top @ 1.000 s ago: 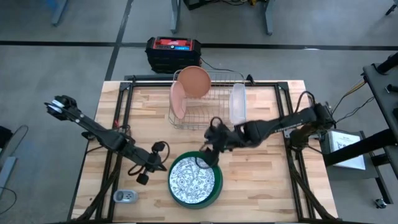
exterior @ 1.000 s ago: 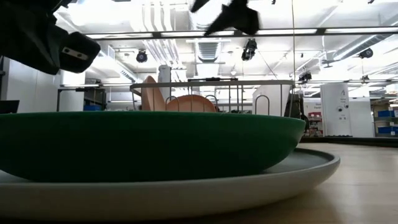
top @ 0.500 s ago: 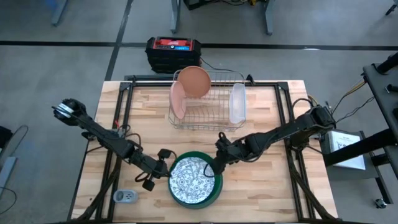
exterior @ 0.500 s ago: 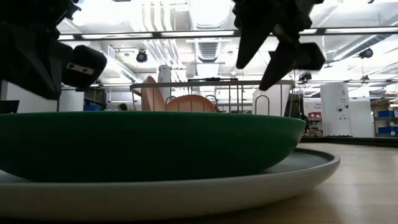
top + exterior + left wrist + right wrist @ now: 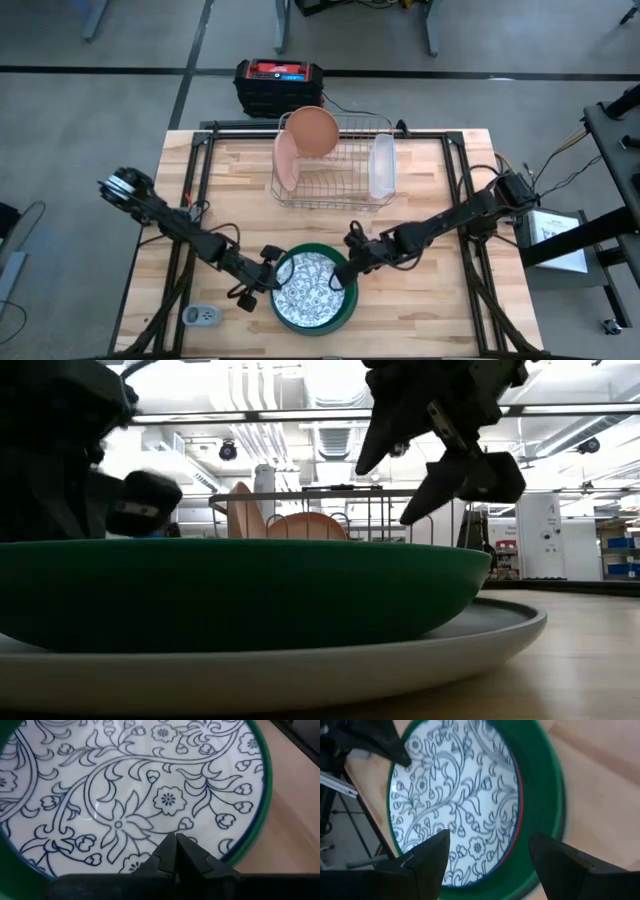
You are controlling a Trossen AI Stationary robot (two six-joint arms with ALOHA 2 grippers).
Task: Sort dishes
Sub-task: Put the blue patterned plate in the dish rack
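Observation:
Near the table's front edge stands a stack. A white plate with a dark flower pattern (image 5: 310, 290) lies in a dark green dish (image 5: 240, 590), which rests on a larger pale grey plate (image 5: 300, 670). My left gripper (image 5: 176, 839) is shut, its tips low over the patterned plate (image 5: 125, 795) by the stack's left rim. My right gripper (image 5: 490, 857) is open above the stack's right rim (image 5: 345, 272), its fingers apart over the green rim and patterned plate (image 5: 455, 800). Two terracotta-pink plates (image 5: 310, 130) stand on edge in the wire rack (image 5: 335, 185). My left gripper's shut fingertips (image 5: 170, 845) slant down from the table's left at the patterned plate's face near its left edge. I cannot tell whether they touch it.
A clear oblong tub (image 5: 382, 165) stands on end in the rack's right side. A small grey object (image 5: 200, 315) lies at the near left corner. A black and red box (image 5: 278, 85) sits on the floor beyond the far edge. Bare wood lies right of the stack.
Both grippers have come down onto the stack. My left gripper has moved toward the table's right, from beside the stack to over its left rim. My right gripper has sunk from in front of the rack toward the near edge and rolled about its own axis.

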